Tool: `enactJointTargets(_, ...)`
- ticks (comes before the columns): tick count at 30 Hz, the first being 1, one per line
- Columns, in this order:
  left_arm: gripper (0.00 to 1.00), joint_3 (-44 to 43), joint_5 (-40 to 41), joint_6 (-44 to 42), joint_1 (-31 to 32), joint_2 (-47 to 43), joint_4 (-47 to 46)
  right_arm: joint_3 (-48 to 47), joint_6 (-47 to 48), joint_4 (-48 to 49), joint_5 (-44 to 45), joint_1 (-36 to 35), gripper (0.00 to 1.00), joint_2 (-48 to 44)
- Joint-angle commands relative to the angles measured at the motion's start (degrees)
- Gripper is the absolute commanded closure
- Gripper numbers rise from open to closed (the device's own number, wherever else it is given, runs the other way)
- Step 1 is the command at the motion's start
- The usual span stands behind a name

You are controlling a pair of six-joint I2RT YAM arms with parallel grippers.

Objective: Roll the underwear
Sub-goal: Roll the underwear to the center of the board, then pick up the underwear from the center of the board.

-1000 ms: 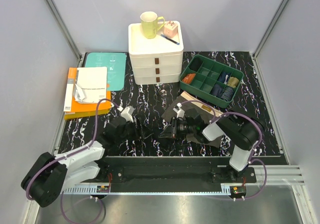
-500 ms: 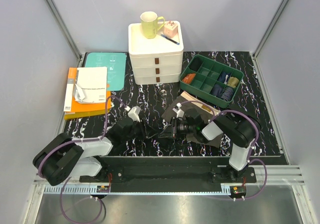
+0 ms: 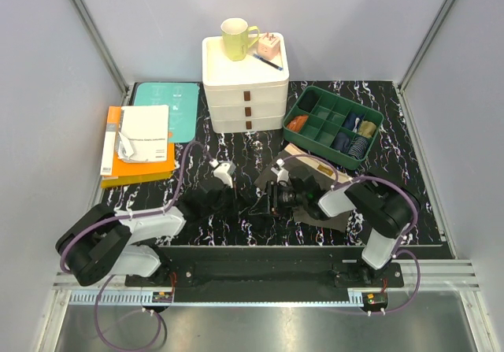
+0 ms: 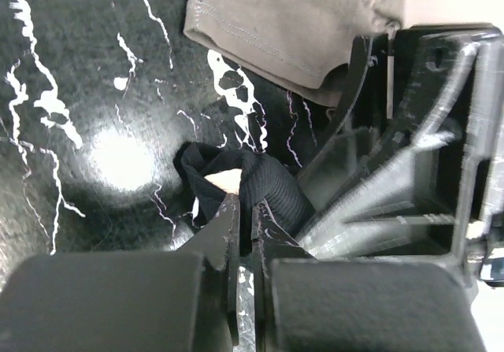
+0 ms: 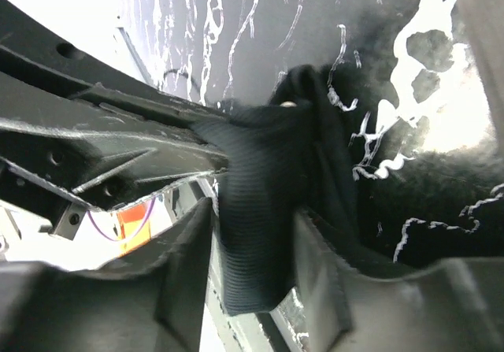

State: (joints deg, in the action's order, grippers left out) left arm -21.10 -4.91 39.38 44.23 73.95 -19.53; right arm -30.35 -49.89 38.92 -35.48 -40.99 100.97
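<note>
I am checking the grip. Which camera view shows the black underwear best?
The right wrist view: the black underwear fills the right end effector, ribs clear. The left wrist view shows a small bunch pinched by the left end effector. In the top view the arms mostly hide it.

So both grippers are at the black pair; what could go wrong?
The left gripper pinches only a thin fold of the black underwear, so it may slip out. The right gripper is opening around the same bundle very close by, so the two could collide. The olive-brown underwear lies just beside and might get dragged.
</note>
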Motion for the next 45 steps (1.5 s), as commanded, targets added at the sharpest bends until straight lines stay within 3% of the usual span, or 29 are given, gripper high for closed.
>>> enactJointTargets(1,1.00,-4.4,4.7,-6.5,2.7,1.5,8.7,-1.0,4.5,-11.2,4.9,-0.4,0.42,-2.8)
enactJointTargets(6,1.00,-5.5,7.6,-7.8,4.1,2.2,11.0,-1.8,6.6,-18.7,7.9,-0.4,0.27,-9.5)
enactJointTargets(12,1.00,-6.5,8.8,-8.3,5.2,2.7,12.0,-2.3,10.6,-30.6,15.7,-0.1,0.18,-19.2)
enactJointTargets(19,1.00,-7.5,9.0,-8.5,6.2,3.4,12.2,-0.4,12.1,-30.0,14.8,0.4,0.10,-18.5)
enactJointTargets(30,1.00,-8.3,10.4,-8.3,7.4,2.8,13.5,2.5,6.0,-12.4,6.7,0.5,0.10,-10.4)
enactJointTargets(36,1.00,-9.0,10.9,-7.9,7.5,2.8,14.3,0.6,8.2,-17.2,6.9,0.0,0.14,-11.4)
enactJointTargets(45,1.00,-10.0,10.9,-7.3,7.9,3.3,14.5,-3.9,12.4,-25.2,9.8,-2.5,0.30,-9.0)
